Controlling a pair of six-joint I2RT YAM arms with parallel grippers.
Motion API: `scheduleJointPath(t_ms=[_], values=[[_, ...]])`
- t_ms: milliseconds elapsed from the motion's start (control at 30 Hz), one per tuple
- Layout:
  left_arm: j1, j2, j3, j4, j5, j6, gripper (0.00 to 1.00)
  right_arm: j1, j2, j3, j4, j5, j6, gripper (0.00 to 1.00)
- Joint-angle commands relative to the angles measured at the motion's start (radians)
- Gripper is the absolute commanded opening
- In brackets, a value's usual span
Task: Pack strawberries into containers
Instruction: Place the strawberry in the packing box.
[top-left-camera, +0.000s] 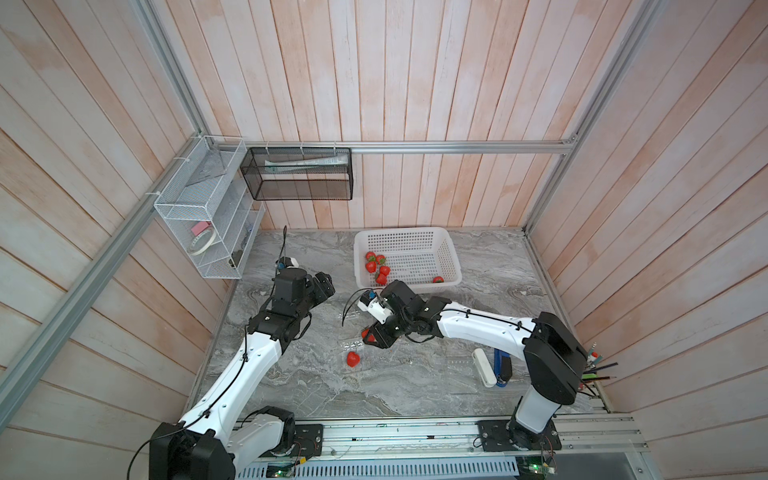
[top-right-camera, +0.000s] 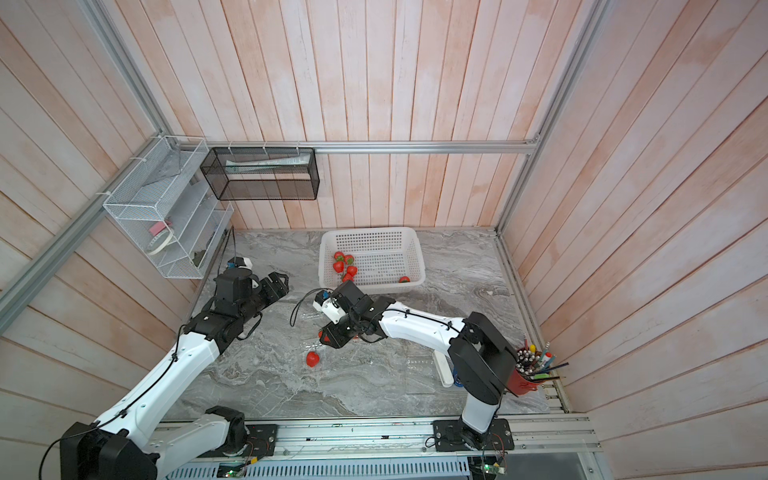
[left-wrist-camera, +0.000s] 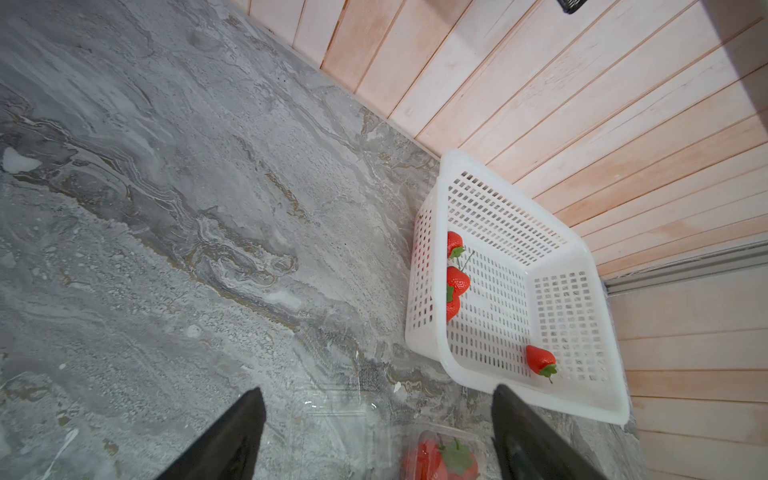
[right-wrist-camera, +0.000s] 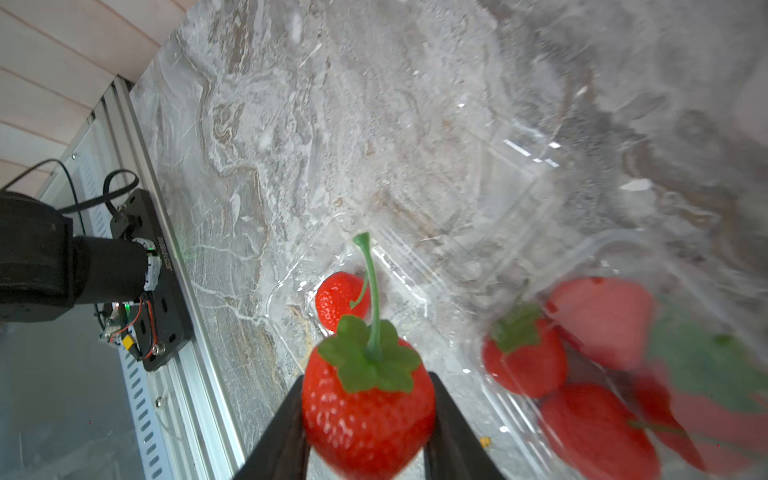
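My right gripper (right-wrist-camera: 368, 432) is shut on a red strawberry (right-wrist-camera: 368, 407) with a green cap and stem, held above the marble. Below it, a clear container (right-wrist-camera: 291, 286) holds a single strawberry (right-wrist-camera: 338, 297). A neighbouring clear container (right-wrist-camera: 519, 419) holds several strawberries (right-wrist-camera: 525, 361). In both top views this gripper (top-left-camera: 368, 336) (top-right-camera: 323, 336) hangs at mid-table, beyond the lone boxed strawberry (top-left-camera: 353, 359) (top-right-camera: 312, 359). My left gripper (left-wrist-camera: 378, 399) (top-left-camera: 326, 286) is open and empty, over a clear lid (left-wrist-camera: 332, 415). More strawberries (top-left-camera: 376, 266) (left-wrist-camera: 457, 280) lie in the white basket (top-left-camera: 399, 231) (left-wrist-camera: 451, 160).
A white stapler-like object (top-left-camera: 484, 368) and a blue item (top-left-camera: 503, 368) lie at the front right by the right arm's base. A red pencil cup (top-right-camera: 525, 382) stands at the right edge. Wire racks (top-left-camera: 203, 208) (top-left-camera: 299, 174) hang on the left and back walls.
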Motion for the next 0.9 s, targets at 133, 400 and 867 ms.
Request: scheduleJointPath(t_ms=[133, 400, 867], values=[[0.013, -0.004, -0.021, -0.029, -0.025, -0.006, 0.91, 0.028, 0.103, 0.012, 0.001, -0.031, -0.041, 0.39], [0.016, 0.043, -0.017, 0.01, -0.003, 0.003, 0.95, 0.008, 0.081, 0.044, 0.0, -0.028, -0.057, 0.6], [0.002, 0.275, 0.038, 0.305, 0.093, 0.04, 0.91, -0.365, 0.09, 0.395, 0.016, -0.028, -0.004, 0.61]])
